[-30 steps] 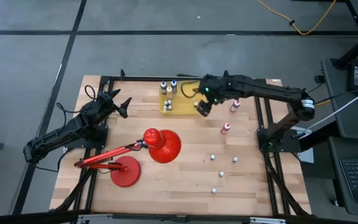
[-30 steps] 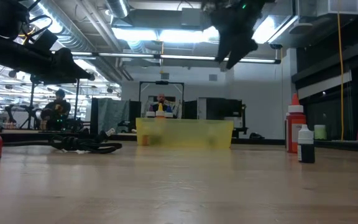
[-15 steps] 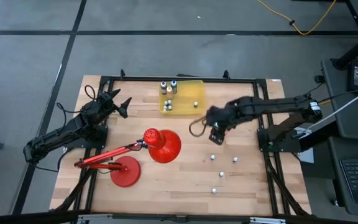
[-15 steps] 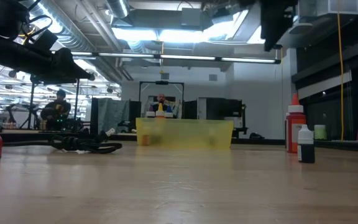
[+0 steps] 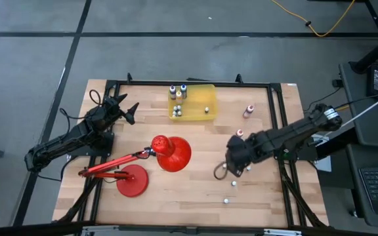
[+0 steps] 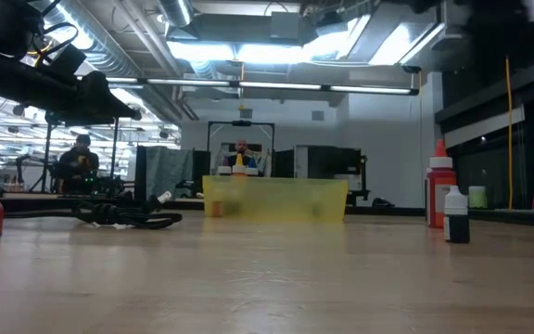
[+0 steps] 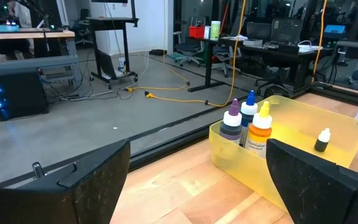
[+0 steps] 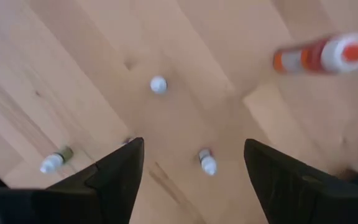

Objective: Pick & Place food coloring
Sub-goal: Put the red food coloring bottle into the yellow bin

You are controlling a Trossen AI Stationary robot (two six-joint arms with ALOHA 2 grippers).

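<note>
Wooden table (image 5: 195,196) holds little food coloring bottles (image 8: 207,162), standing loose right under the right gripper (image 5: 236,164), whose fingers are spread wide and hold nothing. It should come straight down with one bottle between its fingers, then squeeze gently. The left gripper (image 5: 125,108) waits wide open near the yellow bin (image 5: 205,111).

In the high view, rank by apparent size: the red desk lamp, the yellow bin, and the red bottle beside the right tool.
1. Red desk lamp
2. Yellow bin
3. Red bottle, by far the smallest
</note>
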